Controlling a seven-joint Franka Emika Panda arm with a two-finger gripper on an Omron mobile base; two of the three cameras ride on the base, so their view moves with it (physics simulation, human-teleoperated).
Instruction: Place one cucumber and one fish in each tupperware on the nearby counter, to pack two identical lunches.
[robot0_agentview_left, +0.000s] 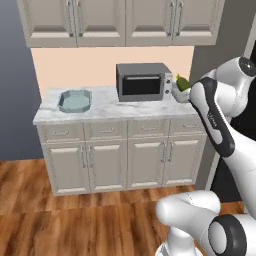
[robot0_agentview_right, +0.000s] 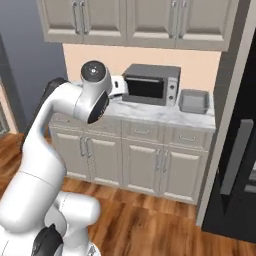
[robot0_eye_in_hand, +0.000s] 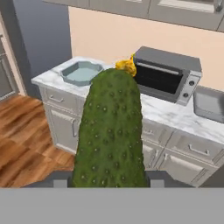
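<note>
Left to right along the worktop (robot0_agentview_left: 107, 107): teal octagonal tub (robot0_agentview_left: 75, 100) sits at the far left end, nothing visible inside it from either the left base view or the hand view, so it looks unpacked. Toaster oven (robot0_agentview_left: 144, 82) is mid-worktop against the back wall, door shut, not part of the job. Grey tray (robot0_agentview_right: 194, 101) sits just right of the oven near the right end; its inside looks bare in the right base view, though the angle is shallow. The two containers are well apart with the oven between them, so each drop probably needs its own approach. Cucumber (robot0_eye_in_hand: 111, 131) is up in the air, not on the worktop: in the hand view it rises straight out from between the fingers (robot0_eye_in_hand: 151, 177), blossom end pointing away from the camera towards the worktop, so the fingers are clamped on its base and it's carried lengthwise along the hand's axis. In the left base view a bit of green pokes out at the gripper right of the oven, about over the right end of the worktop. Held high like that, it clears the oven and the tub rims. My read: step is carry-to-container, early in the task, and which tub it's headed for I can't tell. No fish in sight.
</note>
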